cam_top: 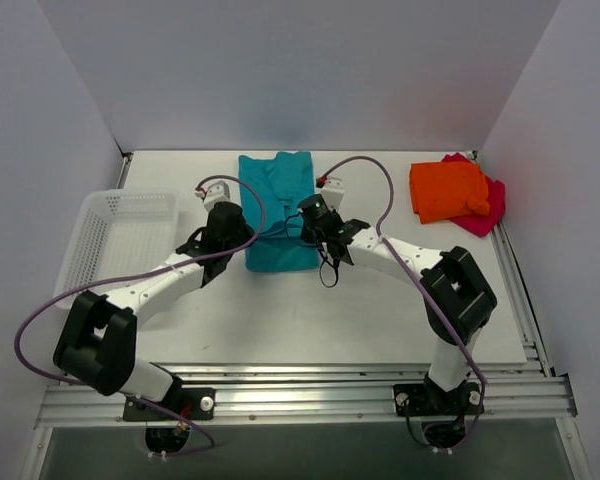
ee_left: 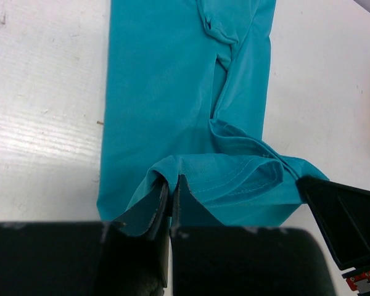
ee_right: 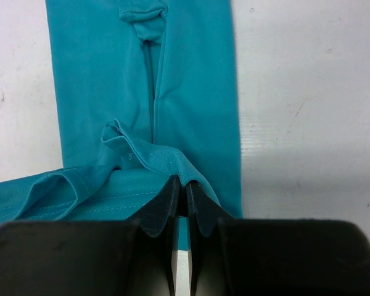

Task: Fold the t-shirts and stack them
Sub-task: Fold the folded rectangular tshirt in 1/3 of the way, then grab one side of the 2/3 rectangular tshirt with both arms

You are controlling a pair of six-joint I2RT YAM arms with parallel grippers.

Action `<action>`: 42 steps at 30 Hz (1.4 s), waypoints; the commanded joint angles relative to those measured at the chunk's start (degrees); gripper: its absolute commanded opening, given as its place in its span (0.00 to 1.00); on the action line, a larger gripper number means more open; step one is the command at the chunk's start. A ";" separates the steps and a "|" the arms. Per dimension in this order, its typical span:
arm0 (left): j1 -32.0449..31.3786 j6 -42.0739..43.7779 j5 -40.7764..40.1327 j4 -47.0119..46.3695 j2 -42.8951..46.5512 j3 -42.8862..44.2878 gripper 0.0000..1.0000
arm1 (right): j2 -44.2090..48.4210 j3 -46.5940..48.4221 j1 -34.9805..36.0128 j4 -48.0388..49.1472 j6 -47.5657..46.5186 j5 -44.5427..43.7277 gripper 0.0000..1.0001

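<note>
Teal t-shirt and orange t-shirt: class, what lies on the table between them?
Between the teal t-shirt and orange t-shirt, only bare table; the right arm's purple cable loops over it, seen in the top external view.

Table [cam_top: 280, 320]: white, flat, walled on three sides.
Left edge: white mesh basket [cam_top: 130, 195], standing upright on the top.
Middle, far half: teal shirt [cam_top: 277, 195], folded into a long strip, lying flat except its near end, which is bunched and raised.
Far right corner: pink shirt [cam_top: 488, 212], folded, with orange shirt [cam_top: 445, 190] folded on it.
</note>
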State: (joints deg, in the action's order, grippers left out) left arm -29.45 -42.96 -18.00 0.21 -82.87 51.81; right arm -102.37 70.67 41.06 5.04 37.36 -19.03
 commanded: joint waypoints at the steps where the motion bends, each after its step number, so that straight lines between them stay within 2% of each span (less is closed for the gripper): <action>1: 1.76 2.35 2.70 -3.99 -2.20 5.66 0.03 | -2.30 5.78 -1.59 -2.75 -1.94 -0.22 0.00; 10: 7.56 4.20 8.58 -4.69 -12.48 14.88 0.03 | -15.12 18.70 -6.34 -4.60 -3.09 5.13 0.00; 14: 10.90 4.29 12.45 -3.12 -22.04 21.46 0.03 | -21.63 27.38 -8.45 -6.36 -3.52 8.38 0.00; 15: 12.13 3.94 13.33 -2.76 -23.64 22.71 0.09 | -23.04 29.06 -9.49 -6.79 -3.70 9.17 0.00; 17: 13.36 3.93 17.63 -3.54 -28.99 26.39 0.28 | -27.35 34.84 -10.55 -9.94 -3.00 10.58 0.20; 18: 14.15 4.11 18.00 -3.46 -30.75 28.06 0.55 | -29.36 36.36 -11.34 -10.74 -2.83 10.68 0.37; 19: 14.68 4.46 21.04 -2.15 -34.25 29.99 0.71 | -30.08 37.33 -11.53 -11.27 -2.48 10.59 0.84; 20: 15.03 4.64 21.77 -1.71 -35.77 33.41 0.83 | -30.35 38.04 -11.61 -11.37 -2.47 10.24 1.00; 21: 16.08 4.38 22.04 -1.35 -36.83 34.49 0.97 | -30.52 38.92 -11.61 -11.54 -2.56 9.28 1.00; 24: 17.49 3.85 23.80 -3.98 -37.54 34.67 0.94 | -29.56 38.93 -11.79 -11.28 -3.00 7.87 1.00; 29: 20.05 4.82 22.49 -6.18 -29.65 30.55 0.94 | -24.29 33.14 -11.79 -9.53 -2.74 5.41 1.00; 33: 19.52 3.15 16.09 -4.52 -19.54 21.60 0.94 | -14.21 21.03 -11.35 -5.93 -0.55 1.80 1.00; 35: 17.95 1.04 14.14 -4.16 -13.48 13.96 0.94 | -10.33 11.27 -10.92 -1.19 0.86 1.10 1.00; 37: 16.37 -1.06 11.43 -5.04 -8.57 5.72 0.94 | -5.14 1.90 -10.65 3.81 2.62 2.14 1.00; 39: 13.82 -3.95 9.57 -6.79 -4.87 -2.10 0.95 | -2.06 -3.15 -10.12 7.51 3.59 3.38 1.00; 42: 10.65 -7.04 8.60 -10.64 -2.13 -8.72 0.95 | 0.15 -10.10 -9.51 10.76 4.82 5.49 1.00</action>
State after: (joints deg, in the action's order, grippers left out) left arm -16.51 -45.41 -6.15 -6.81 -85.65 48.71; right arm -104.25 65.06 30.70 9.39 39.59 -14.33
